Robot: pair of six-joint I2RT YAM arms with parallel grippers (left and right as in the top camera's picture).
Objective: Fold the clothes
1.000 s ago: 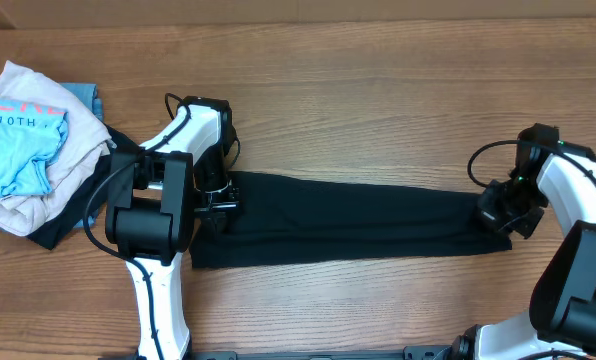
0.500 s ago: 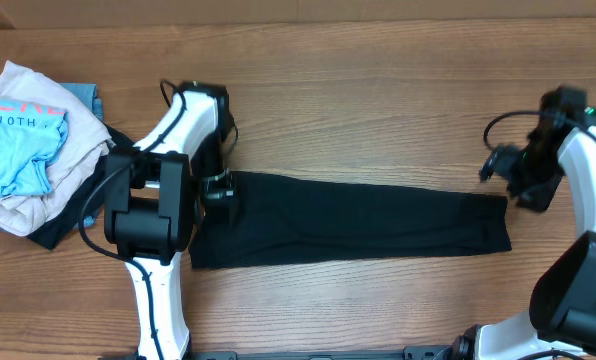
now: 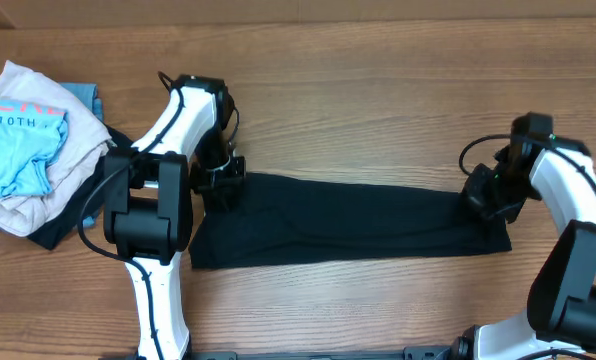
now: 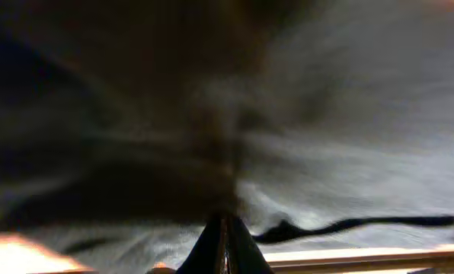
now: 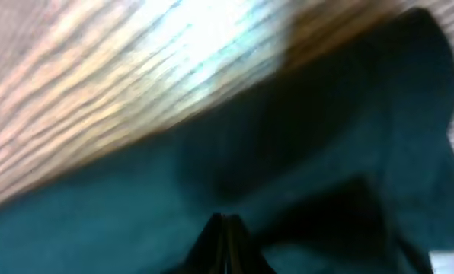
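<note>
I see the plain black short-sleeved T-shirt (image 3: pixel 348 225) lying flat on the brown wooden table (image 3: pixel 378 90) as a long narrow band that runs from left to right. The left gripper (image 3: pixel 221 182) is low at the far left corner of the T-shirt; its white arm reaches up from the near edge and bends over that corner. The right gripper (image 3: pixel 481 195) is low at the far right corner of the T-shirt, with its arm curving in from the right side. Both wrist views are blurred, but in each the fingertips stand together close over black cloth. I cannot tell whether any cloth is pinched between them. Left of the T-shirt lies a heap: a light blue shirt with pink lettering (image 3: pixel 18 145) on a cream-white garment (image 3: pixel 18 212).
</note>
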